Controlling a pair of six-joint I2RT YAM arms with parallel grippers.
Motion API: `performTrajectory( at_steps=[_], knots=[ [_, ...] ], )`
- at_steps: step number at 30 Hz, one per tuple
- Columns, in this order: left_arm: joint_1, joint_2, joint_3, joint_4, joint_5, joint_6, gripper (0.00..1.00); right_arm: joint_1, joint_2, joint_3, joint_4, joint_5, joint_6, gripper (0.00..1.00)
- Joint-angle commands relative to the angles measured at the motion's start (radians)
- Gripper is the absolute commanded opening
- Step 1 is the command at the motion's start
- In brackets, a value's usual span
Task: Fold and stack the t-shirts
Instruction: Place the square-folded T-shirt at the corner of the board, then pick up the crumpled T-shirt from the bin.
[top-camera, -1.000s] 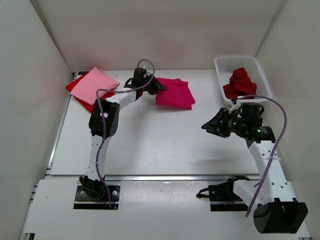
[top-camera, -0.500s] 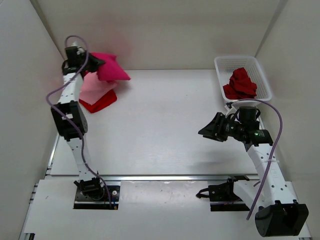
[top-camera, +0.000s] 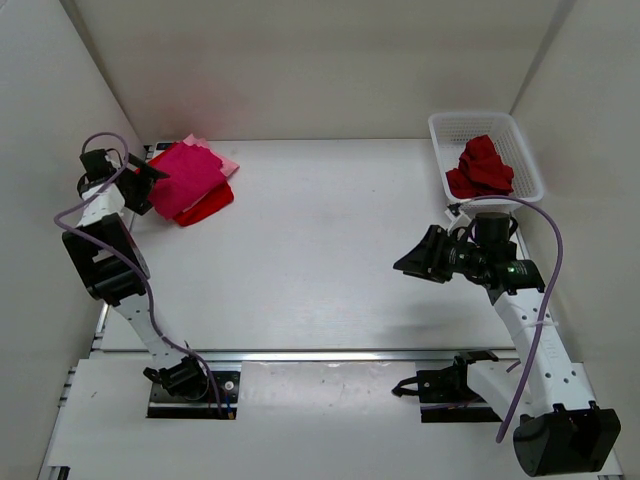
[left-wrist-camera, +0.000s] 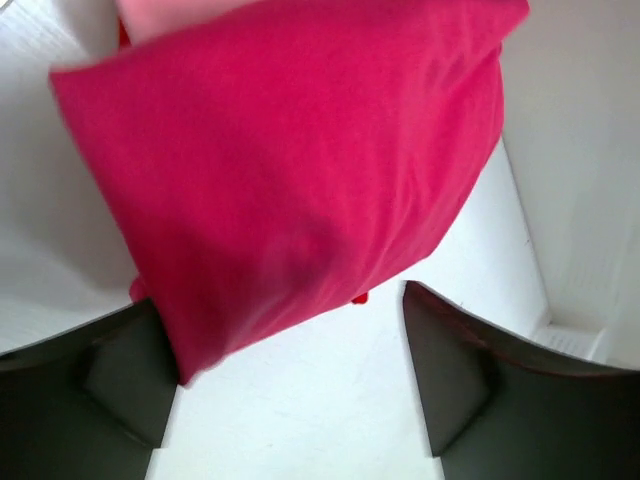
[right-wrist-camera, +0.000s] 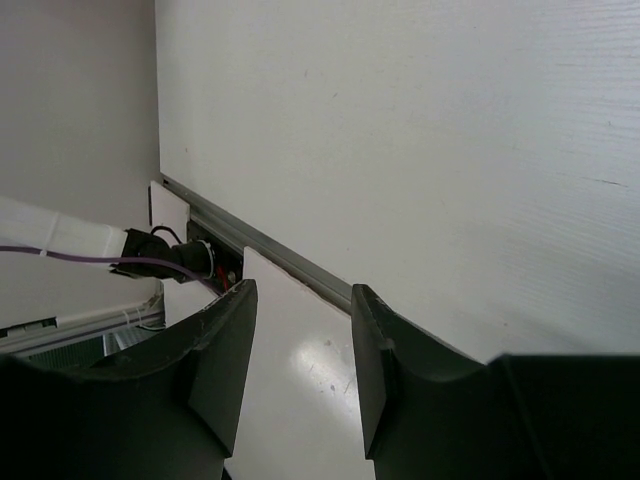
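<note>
Magenta t-shirt (top-camera: 187, 177) sits on top of the pink t-shirt (top-camera: 228, 165) and bright red t-shirt (top-camera: 210, 206) at the far-left corner of your worktop (top-camera: 320, 250). Your left claw (top-camera: 145, 188) is right beside that pile, jaws wide apart, not pinching anything as far as I can tell. Dark red t-shirt (top-camera: 483, 168) lies crumpled in the basket (top-camera: 470, 122). Right claw (top-camera: 408, 262) hovers over the worktop, jaws apart, empty.

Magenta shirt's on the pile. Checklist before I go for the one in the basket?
1. Magenta shirt lies on top of the pink shirt and red shirt: ok.
2. Edges aligned: not ok, both lower shirts peek out.
3. Left claw open: ok; clear of the cloth: cannot tell.
4. Right claw open and empty: ok.
5. Dark red shirt folded: not ok, crumpled in the basket.
</note>
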Motion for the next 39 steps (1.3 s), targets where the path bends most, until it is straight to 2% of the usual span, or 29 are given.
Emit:
performTrajectory(
  at_steps=[1, 8, 12, 14, 19, 24, 26, 27, 32, 34, 38, 39],
  knots=[
    [0.002, -0.124, -0.029, -0.025, -0.063, -0.012, 0.97, -0.003, -0.022, 0.015, 0.041, -0.021, -0.009, 0.40],
    [-0.012, -0.204, 0.002, -0.141, -0.198, -0.089, 0.99, -0.031, -0.038, -0.005, 0.044, -0.029, -0.007, 0.40],
    [-0.069, -0.253, 0.022, -0.195, -0.255, -0.112, 0.99, -0.028, -0.031, -0.011, 0.047, -0.023, -0.012, 0.37],
    [-0.095, -0.284, 0.002, -0.191, -0.239, -0.143, 0.99, -0.023, -0.022, -0.007, 0.059, -0.018, -0.015, 0.33],
    [-0.167, -0.363, -0.032, -0.125, -0.225, -0.172, 0.98, 0.001, 0.024, 0.029, 0.055, -0.020, -0.037, 0.00],
    [-0.343, -0.367, 0.087, -0.147, -0.243, -0.103, 0.98, 0.020, 0.112, 0.101, 0.036, 0.014, -0.053, 0.00],
    [-0.450, -0.338, 0.171, -0.186, -0.277, -0.025, 0.99, 0.024, 0.154, 0.151, 0.009, 0.078, -0.070, 0.00],
    [-0.543, -0.307, 0.228, -0.241, -0.306, 0.015, 0.98, 0.029, 0.185, 0.194, -0.016, 0.112, -0.082, 0.00],
    [-0.731, -0.192, 0.416, -0.453, -0.363, 0.138, 0.99, 0.046, 0.364, 0.418, -0.172, 0.356, -0.135, 0.00],
    [-0.803, -0.189, 0.410, -0.474, -0.340, 0.162, 0.99, 0.066, 0.478, 0.575, -0.229, 0.462, -0.162, 0.00],
    [-0.918, -0.264, 0.249, -0.450, -0.233, 0.152, 0.98, 0.125, 0.667, 0.847, -0.323, 0.807, -0.164, 0.00],
    [-0.926, -0.300, 0.173, -0.445, -0.213, 0.161, 0.98, 0.123, 0.691, 0.871, -0.323, 0.876, -0.155, 0.00]
  ],
)
